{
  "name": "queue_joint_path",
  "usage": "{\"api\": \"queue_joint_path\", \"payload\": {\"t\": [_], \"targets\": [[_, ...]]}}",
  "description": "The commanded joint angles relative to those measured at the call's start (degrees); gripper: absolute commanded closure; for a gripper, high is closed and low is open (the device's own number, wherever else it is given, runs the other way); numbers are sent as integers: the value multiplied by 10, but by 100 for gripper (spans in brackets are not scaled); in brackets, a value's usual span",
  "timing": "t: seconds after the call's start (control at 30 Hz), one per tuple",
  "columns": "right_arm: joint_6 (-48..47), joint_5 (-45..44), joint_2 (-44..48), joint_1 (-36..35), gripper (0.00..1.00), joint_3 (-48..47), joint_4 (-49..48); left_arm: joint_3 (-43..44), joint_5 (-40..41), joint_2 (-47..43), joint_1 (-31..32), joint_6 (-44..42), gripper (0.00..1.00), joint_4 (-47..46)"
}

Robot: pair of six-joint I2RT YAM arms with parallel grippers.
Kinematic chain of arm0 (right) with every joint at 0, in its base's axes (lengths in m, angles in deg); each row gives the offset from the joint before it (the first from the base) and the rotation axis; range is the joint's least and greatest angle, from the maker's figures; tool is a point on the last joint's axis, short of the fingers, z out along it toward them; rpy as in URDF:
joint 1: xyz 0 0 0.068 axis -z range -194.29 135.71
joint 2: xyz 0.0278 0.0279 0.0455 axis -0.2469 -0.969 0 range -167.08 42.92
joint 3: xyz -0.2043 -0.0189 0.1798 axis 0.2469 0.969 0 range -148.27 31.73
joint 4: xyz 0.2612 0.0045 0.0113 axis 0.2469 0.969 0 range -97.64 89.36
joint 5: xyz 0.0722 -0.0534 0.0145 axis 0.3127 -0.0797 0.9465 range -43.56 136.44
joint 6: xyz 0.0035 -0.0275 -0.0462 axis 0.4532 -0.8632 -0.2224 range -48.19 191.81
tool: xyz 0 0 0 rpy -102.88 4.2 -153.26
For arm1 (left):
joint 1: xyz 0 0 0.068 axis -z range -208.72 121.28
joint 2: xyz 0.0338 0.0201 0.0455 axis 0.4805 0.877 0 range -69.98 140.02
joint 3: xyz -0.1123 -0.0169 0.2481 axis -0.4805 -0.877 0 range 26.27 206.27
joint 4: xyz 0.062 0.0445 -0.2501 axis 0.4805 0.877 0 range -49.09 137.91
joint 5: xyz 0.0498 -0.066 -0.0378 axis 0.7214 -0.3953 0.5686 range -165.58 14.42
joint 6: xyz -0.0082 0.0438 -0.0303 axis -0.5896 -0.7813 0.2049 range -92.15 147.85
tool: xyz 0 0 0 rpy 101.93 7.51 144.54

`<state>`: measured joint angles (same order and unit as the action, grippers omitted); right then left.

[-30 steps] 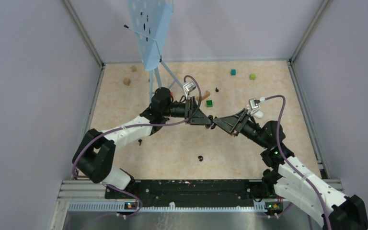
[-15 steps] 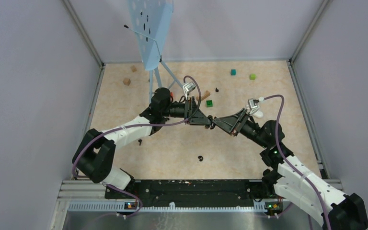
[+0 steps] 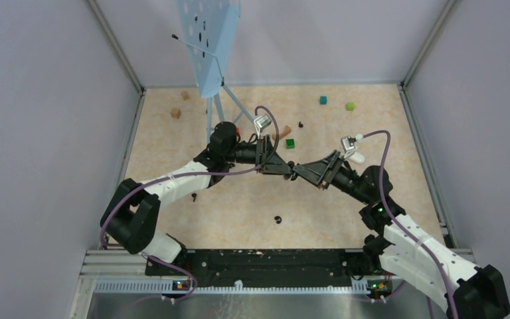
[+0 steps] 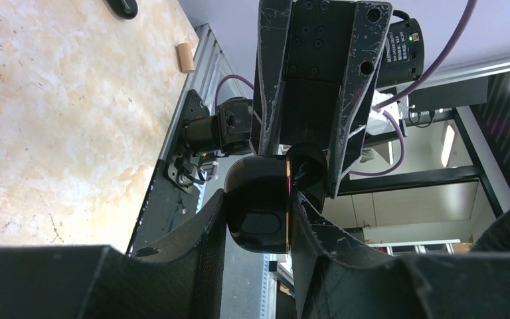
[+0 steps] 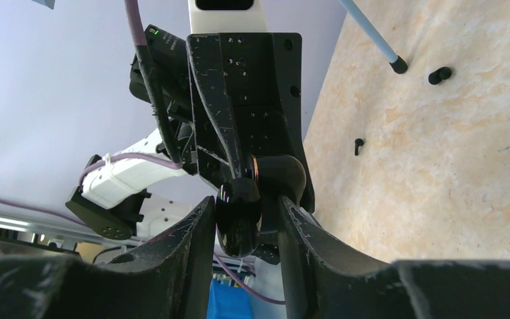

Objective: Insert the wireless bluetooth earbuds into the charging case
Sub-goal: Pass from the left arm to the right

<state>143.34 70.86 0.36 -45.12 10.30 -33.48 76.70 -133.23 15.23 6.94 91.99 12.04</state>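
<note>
Above the middle of the tabletop (image 3: 239,212), the two arms meet tip to tip, well clear of the surface. The left gripper (image 4: 255,198) is clamped on the charging case (image 4: 257,216), a glossy black rounded shell with a thin gold seam down one side, pinched between both fingers. Facing it, the right gripper (image 5: 244,203) has its fingers around the other half of the case, a shiny black rounded shell; whether an earbud sits in its socket cannot be told from either wrist view.

From overhead the two sets of fingers form a single dark point at the centre of the tabletop, with the two halves of the case too small to tell apart there.

A loose black bud (image 3: 277,218) lies on the tabletop nearer the arm bases, well apart from the grippers, and another small black piece (image 3: 301,123) sits farther back. A dark green cube (image 3: 290,143) rests just behind the left gripper. A pale blue perforated panel (image 3: 209,46) stands on thin legs at the back, left of centre.
</note>
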Motion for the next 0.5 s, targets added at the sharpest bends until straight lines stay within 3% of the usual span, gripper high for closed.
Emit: {"api": "queue_joint_path", "payload": {"t": [0.0, 0.2, 0.47], "targets": [[-17, 15, -10, 1, 62, -14, -10, 11, -11, -21, 1, -3, 100, -37], [-20, 20, -13, 1, 63, -15, -4, 12, -11, -19, 0, -2, 100, -38], [-19, 13, -6, 1, 86, -10, 6, 12, -12, -19, 0, -3, 100, -37]]}}
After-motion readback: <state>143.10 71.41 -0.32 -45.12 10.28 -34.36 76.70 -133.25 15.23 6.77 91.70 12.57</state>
